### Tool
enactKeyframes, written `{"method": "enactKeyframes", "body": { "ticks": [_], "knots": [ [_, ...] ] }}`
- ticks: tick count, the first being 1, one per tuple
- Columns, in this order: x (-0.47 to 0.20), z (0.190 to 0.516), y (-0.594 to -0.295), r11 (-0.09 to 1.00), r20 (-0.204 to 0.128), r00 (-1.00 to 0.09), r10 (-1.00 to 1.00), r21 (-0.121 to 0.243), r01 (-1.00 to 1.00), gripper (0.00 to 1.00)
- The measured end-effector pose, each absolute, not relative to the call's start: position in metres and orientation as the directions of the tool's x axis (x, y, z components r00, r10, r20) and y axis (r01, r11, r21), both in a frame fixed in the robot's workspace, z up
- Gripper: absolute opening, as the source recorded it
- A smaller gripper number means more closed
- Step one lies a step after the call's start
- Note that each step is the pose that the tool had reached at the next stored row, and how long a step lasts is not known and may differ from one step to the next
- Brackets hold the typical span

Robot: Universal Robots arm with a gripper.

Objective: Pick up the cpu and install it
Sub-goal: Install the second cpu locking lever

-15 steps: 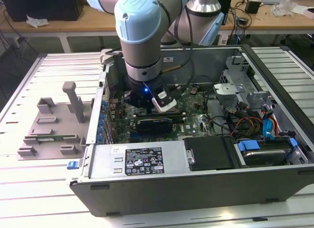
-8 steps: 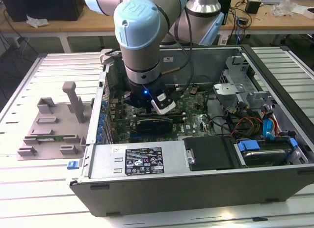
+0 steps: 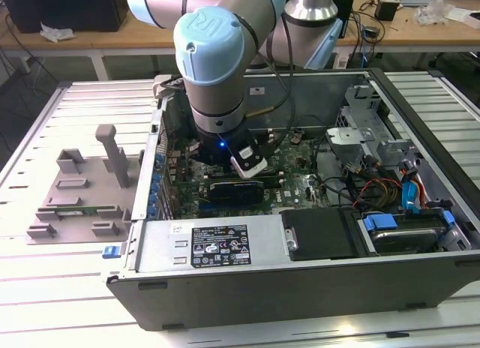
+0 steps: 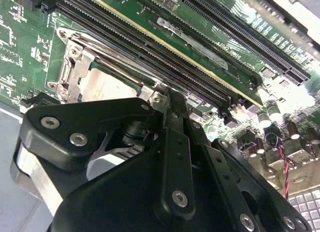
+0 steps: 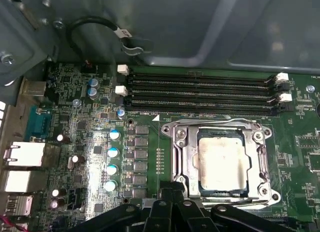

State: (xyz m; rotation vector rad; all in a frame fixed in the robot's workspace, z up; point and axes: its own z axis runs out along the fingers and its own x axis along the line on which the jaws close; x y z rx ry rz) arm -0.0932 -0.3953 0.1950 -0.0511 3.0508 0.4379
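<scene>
- CPU, flat square chip with dull silver metal top [image 5: 223,163], sits inside the square metal socket frame [image 5: 180,157] on the green motherboard [image 5: 85,142].
- Black gripper [image 5: 175,204] hangs just beside the frame's edge; its fingers are shut on nothing.
- Risk, we judge: a nudge skews the chip, bending contacts.

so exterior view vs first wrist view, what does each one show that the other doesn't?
Exterior view: the arm reaching down into the open computer case, with the power supply, the drive bay and the grey fixture on the table beside it. First wrist view: the cpu lying inside the socket frame, and the empty memory slots. Both: the green motherboard and the gripper, close to the socket in the first wrist view.
</scene>
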Motion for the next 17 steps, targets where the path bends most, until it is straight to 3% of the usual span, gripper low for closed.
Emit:
{"method": "enactKeyframes", "body": {
  "ticks": [12,16,17],
  "knots": [
    [-0.093,0.223,-0.395,0.961,-0.063,-0.998,-0.025,0.273,-0.041,0.11],
    [-0.092,0.226,-0.395,0.973,-0.059,-0.998,-0.028,0.229,-0.04,0.11],
    [-0.092,0.226,-0.395,0.978,-0.057,-0.998,-0.029,0.204,-0.04,0.11]
  ]
}}
